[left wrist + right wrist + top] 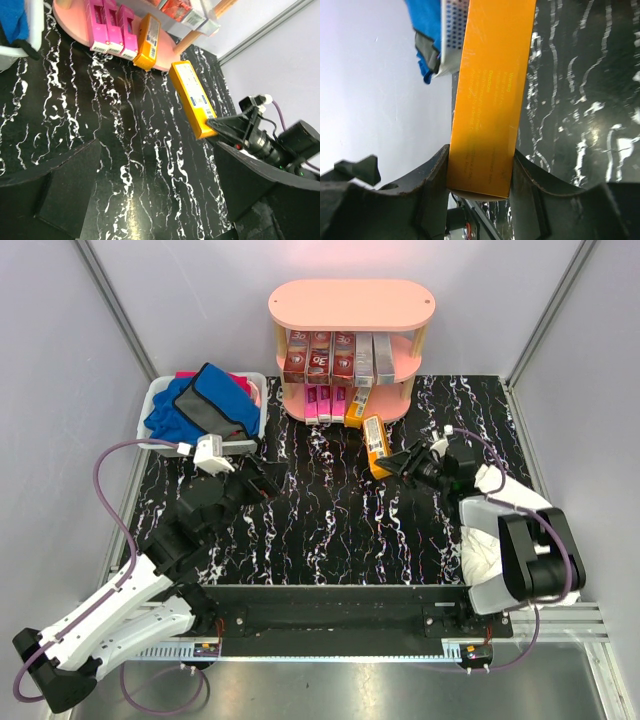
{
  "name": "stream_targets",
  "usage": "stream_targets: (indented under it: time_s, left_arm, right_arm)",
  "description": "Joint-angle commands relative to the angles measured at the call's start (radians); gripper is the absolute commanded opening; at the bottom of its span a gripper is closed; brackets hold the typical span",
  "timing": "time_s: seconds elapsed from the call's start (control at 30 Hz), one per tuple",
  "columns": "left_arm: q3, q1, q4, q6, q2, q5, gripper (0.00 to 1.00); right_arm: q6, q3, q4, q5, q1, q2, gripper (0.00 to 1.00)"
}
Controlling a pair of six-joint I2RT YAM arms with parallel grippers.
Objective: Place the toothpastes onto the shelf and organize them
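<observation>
Top external view: black marbled desk (330, 540). Salmon three-tier shelf (350, 302) stands at far centre, with a white bin (160, 400) of blue and grey cloths (200, 405) to its left. Right hand (395, 464) is clamped on the near end of an orange toothpaste box (376, 445), right of centre. The box's far end points at the bottom tier, just short of it. Left hand (268, 480) has jaws wide, holding nothing, over the desk left of centre. Middle tier: three dark red boxes (320, 355), then two silver-grey boxes (372, 358) to their right. Bottom tier: three pink boxes (325, 400), with a second orange box (357, 406) at their right.
</observation>
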Motion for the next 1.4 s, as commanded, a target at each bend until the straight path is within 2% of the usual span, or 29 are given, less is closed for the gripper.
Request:
stream_targets:
  time_s: [0.0, 0.3, 0.6, 0.9, 1.37]
  left_arm:
    - [0.034, -0.002, -0.041, 0.020, -0.005, -0.039, 0.99]
    - [0.007, -0.002, -0.089, 0.039, -0.060, -0.082, 0.99]
    - [0.018, 0.002, -0.132, 0.058, -0.071, -0.098, 0.99]
    - [0.001, 0.005, -0.158, 0.077, -0.114, -0.122, 0.99]
    - [-0.030, 0.005, -0.144, 0.078, -0.097, -0.118, 0.99]
  right_arm:
    - [0.015, 0.089, 0.120, -0.047, -0.041, 0.097, 0.26]
    - [0.033, 0.224, 0.147, -0.060, -0.107, 0.268, 0.25]
    - [0.108, 0.481, 0.170, -0.067, -0.120, 0.561, 0.24]
    - [0.148, 0.696, 0.131, -0.049, -0.124, 0.768, 0.22]
    - [0.185, 0.946, 0.074, -0.124, -0.117, 0.991, 0.24]
